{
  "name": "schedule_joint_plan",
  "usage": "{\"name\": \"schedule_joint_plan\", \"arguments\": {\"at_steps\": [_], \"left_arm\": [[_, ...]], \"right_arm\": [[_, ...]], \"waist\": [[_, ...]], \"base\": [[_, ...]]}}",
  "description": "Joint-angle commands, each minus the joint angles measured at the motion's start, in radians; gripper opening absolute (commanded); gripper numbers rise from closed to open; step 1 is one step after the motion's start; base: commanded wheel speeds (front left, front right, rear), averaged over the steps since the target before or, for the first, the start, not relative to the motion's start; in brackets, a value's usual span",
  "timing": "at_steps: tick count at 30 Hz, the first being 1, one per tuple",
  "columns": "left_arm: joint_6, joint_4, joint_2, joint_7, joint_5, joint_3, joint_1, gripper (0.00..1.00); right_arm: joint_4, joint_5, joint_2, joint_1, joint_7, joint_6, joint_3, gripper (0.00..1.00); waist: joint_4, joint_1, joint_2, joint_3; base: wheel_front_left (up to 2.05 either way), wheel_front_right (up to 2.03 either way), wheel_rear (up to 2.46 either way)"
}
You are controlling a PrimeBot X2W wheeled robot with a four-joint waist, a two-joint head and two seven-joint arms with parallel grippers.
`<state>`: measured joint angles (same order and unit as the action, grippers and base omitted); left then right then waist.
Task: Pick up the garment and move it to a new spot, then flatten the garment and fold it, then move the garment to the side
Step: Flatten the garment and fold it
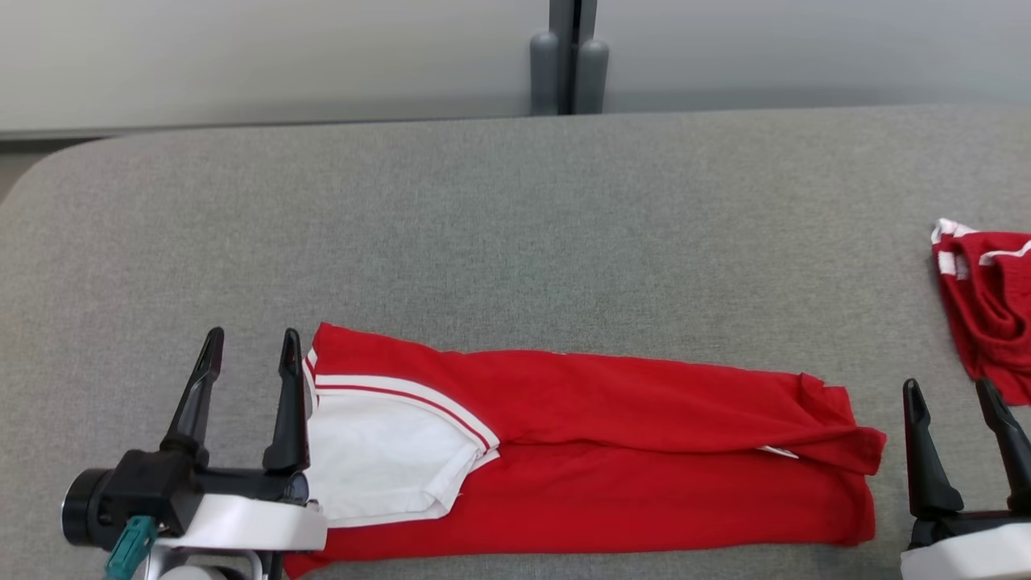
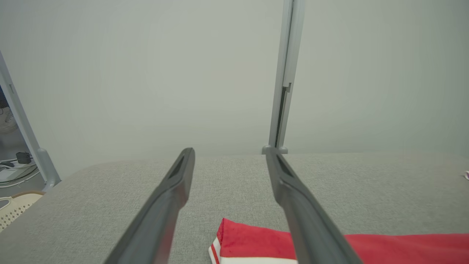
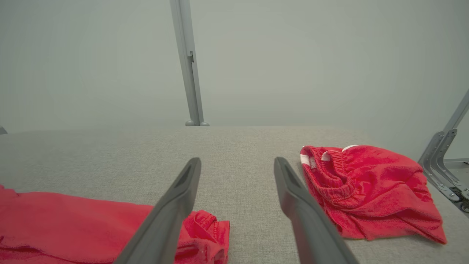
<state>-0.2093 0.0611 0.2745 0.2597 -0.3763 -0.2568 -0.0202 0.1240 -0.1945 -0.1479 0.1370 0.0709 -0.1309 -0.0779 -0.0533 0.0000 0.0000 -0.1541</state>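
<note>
Head view: red garment (image 1: 612, 451), white-panelled, is laid as a long folded strip along the near edge of the grey table (image 1: 515, 225). The left gripper (image 1: 251, 342) is placed at its left end and the right gripper (image 1: 947, 387) just past its right end. Red shorts (image 1: 991, 306) are seen far right.

Left wrist view: the left gripper (image 2: 229, 152) is spread wide and empty above the red garment (image 2: 253, 238).

Right wrist view: the right gripper (image 3: 237, 160) is spread and empty, between the red garment (image 3: 73, 220) and the red shorts (image 3: 366, 183).

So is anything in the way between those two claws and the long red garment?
Nothing visible. The left gripper sits at the left end of the long red garment, the right gripper just off its right end, both open. The crumpled red garment lies apart, farther right.
</note>
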Motion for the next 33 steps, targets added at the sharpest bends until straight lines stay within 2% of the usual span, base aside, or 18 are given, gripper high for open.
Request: {"name": "schedule_joint_plan", "arguments": {"at_steps": [1,9,15,16,18,25,30,33], "left_arm": [[0.004,0.005,0.000,0.003,0.008,-0.002,-0.030,1.00],[0.022,-0.022,-0.021,0.005,0.013,-0.012,-0.084,1.00],[0.030,-0.030,-0.025,0.005,0.019,0.000,-0.100,1.00],[0.031,-0.031,-0.025,0.005,0.019,0.002,-0.100,1.00],[0.030,-0.030,-0.025,0.005,0.022,0.006,-0.102,1.00],[0.031,-0.023,-0.028,0.006,0.031,0.018,-0.105,1.00],[0.027,-0.018,-0.030,0.006,0.036,0.026,-0.094,1.00],[0.032,-0.019,-0.034,0.006,0.039,0.026,-0.082,1.00]], "right_arm": [[-0.044,-0.010,-0.008,-0.025,0.001,0.000,-0.002,1.00],[-0.287,-0.079,-0.015,-0.071,-0.034,0.000,0.074,1.00],[-0.369,-0.114,0.003,-0.043,-0.090,0.000,0.127,1.00],[-0.372,-0.118,0.007,-0.044,-0.092,0.000,0.134,0.84],[-0.376,-0.120,0.008,-0.049,-0.095,0.000,0.140,0.01],[-0.334,-0.129,-0.006,-0.075,-0.068,0.002,0.101,0.00],[-0.306,-0.138,-0.049,-0.072,-0.060,0.002,0.010,0.00],[-0.297,-0.146,-0.092,-0.057,-0.055,0.001,-0.082,0.00]], "waist": [[-0.017,0.0000,0.0000,-0.044],[-0.039,0.0000,0.0000,-0.108],[-0.037,0.0000,0.0000,-0.121],[-0.036,0.0000,0.0000,-0.123],[-0.033,0.0000,0.0000,-0.124],[-0.024,0.0000,0.0000,-0.123],[-0.009,0.0000,0.0000,-0.115],[0.001,0.0000,0.0000,-0.102]], "base": [[0.00,0.00,0.00],[0.00,0.00,0.00],[0.00,0.00,0.00],[0.00,0.00,0.00],[0.00,0.00,0.00],[0.00,0.00,0.00],[0.00,0.00,0.00],[0.00,0.00,0.00]]}}
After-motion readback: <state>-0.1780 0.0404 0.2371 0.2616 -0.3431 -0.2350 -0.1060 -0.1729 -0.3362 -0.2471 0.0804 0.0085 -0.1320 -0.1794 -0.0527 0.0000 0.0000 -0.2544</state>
